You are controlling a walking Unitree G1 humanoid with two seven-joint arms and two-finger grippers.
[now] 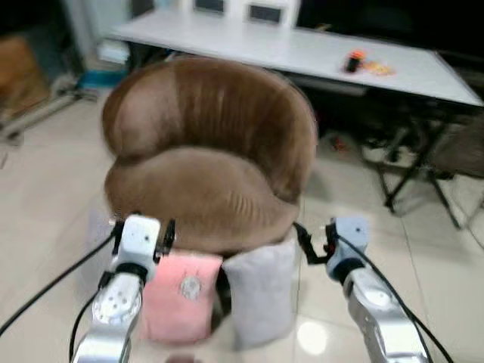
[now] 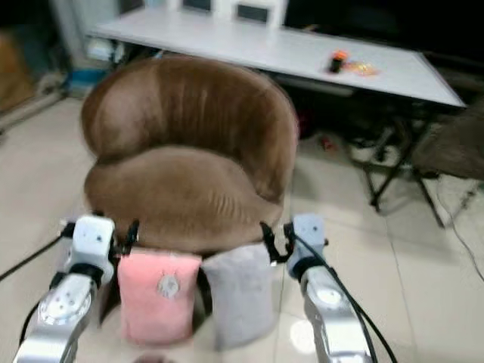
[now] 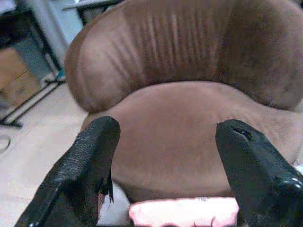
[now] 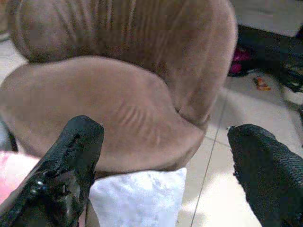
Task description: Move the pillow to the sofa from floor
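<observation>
On my left, the left tool (image 1: 144,236) is raised in front of the brown sofa (image 1: 212,162), just above the top edge of the pink pillow (image 1: 180,299); its wrist camera shows the two black fingers (image 3: 87,161) spread wide with nothing between them. The pink pillow stands upright on the tiled floor (image 1: 45,197), leaning against the front of the sofa's seat, with a small round emblem on its face. Just beside it, to the right, a grey-white pillow (image 1: 262,291) stands the same way, the two close enough that I can't tell whether they touch. Further right, the right tool (image 1: 316,242) is near the upper corner of the grey-white pillow, fingers (image 4: 71,156) likewise apart and empty.

Both pillows look soft and light, so I judge either will sag and fold if pinched at one corner. The fabric looks matte, not slippery. I'd take the top edge, pinching deep enough to catch stuffing and not just the cover, or squeeze the pillow between both tools from its sides. The seat cushion is close above, so the lift should be short.

Behind the sofa, a long white bench (image 1: 302,49) carries a small orange object (image 1: 354,60).
</observation>
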